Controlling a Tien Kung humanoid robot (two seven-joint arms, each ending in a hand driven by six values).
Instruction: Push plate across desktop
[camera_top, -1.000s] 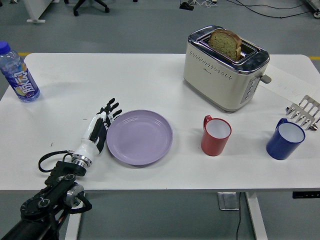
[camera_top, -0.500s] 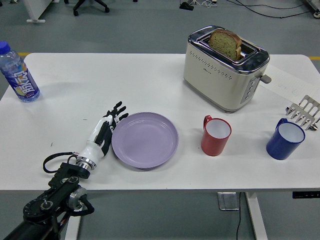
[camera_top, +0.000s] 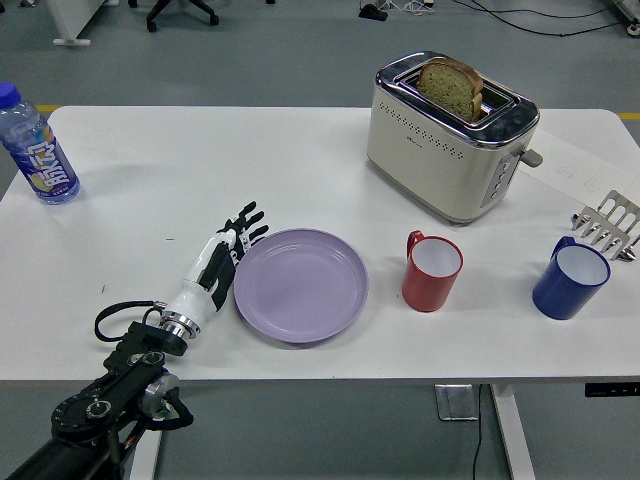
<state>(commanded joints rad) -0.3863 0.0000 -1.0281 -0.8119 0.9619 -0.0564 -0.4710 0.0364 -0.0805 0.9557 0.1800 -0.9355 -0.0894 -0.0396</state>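
Note:
A lilac plate (camera_top: 301, 285) lies flat on the white table (camera_top: 180, 170), near the front edge and a little left of centre. My left hand (camera_top: 222, 258) rests against the plate's left rim, fingers stretched out flat and holding nothing. Its black arm comes up from the lower left corner. The right arm does not show.
A red mug (camera_top: 432, 271) stands just right of the plate, with a narrow gap between them. Further right is a blue mug (camera_top: 571, 279) and a metal rack (camera_top: 607, 225). A cream toaster (camera_top: 450, 137) holding bread stands behind. A water bottle (camera_top: 37, 149) is at the far left.
My left hand has slid to the right, and the plate has moved right with it, closing much of the gap to the red mug.

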